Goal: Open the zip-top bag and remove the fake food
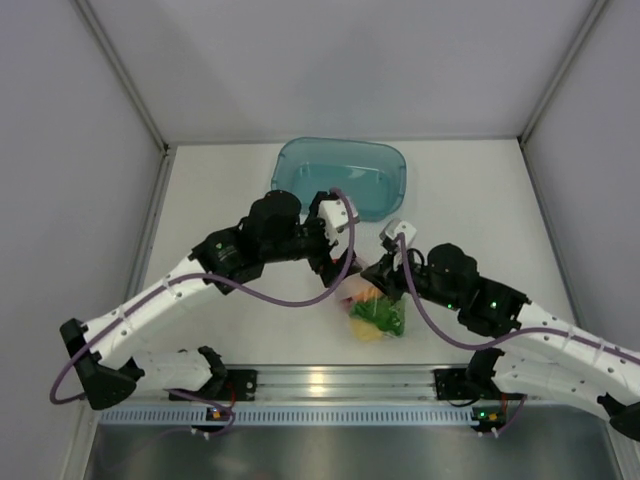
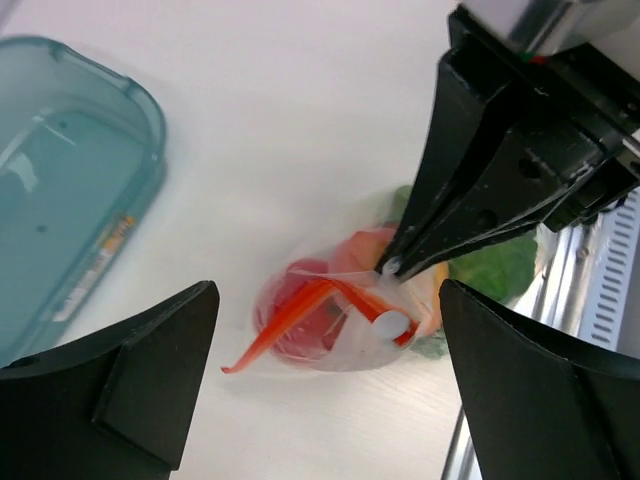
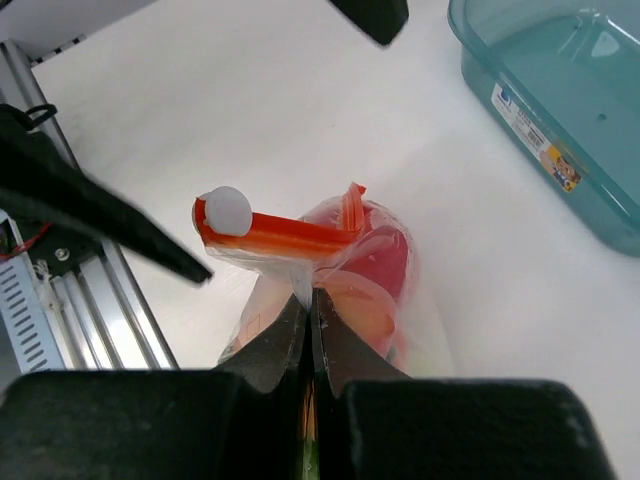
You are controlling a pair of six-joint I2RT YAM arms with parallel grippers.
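The zip-top bag (image 1: pixel 372 310) lies on the table between the arms, with its orange-red zip strip (image 3: pixel 285 234) and white slider (image 3: pixel 225 210) on top. The fake food is inside: green lettuce (image 1: pixel 384 318), a red piece (image 2: pixel 292 312) and a peach-coloured piece (image 3: pixel 362 308). My right gripper (image 3: pixel 309 298) is shut on a fold of the bag's plastic just under the strip. My left gripper (image 2: pixel 328 300) is open wide and hovers over the strip without touching it. In the left wrist view the right fingers (image 2: pixel 455 215) pinch the bag (image 2: pixel 345 330).
A teal translucent bin (image 1: pixel 340 177) stands behind the bag, also in the left wrist view (image 2: pixel 60 190) and the right wrist view (image 3: pixel 560 110). A metal rail (image 1: pixel 330 382) runs along the near table edge. White walls enclose the table.
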